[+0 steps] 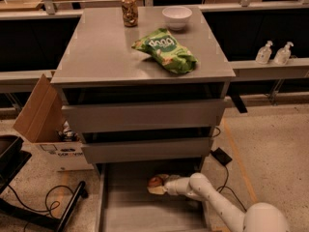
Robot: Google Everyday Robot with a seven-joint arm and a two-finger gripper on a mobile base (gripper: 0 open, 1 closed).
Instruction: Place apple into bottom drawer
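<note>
tool (162, 187) at apple (155, 181) — in bottom drawer (128, 209)

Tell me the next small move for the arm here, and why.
Probably ease the tool down a touch and release the apple. The tool is already inside the open bottom drawer, near its back under the closed drawer above, with the apple at its tip low over the floor. I cannot tell if the apple touches the floor.
</note>
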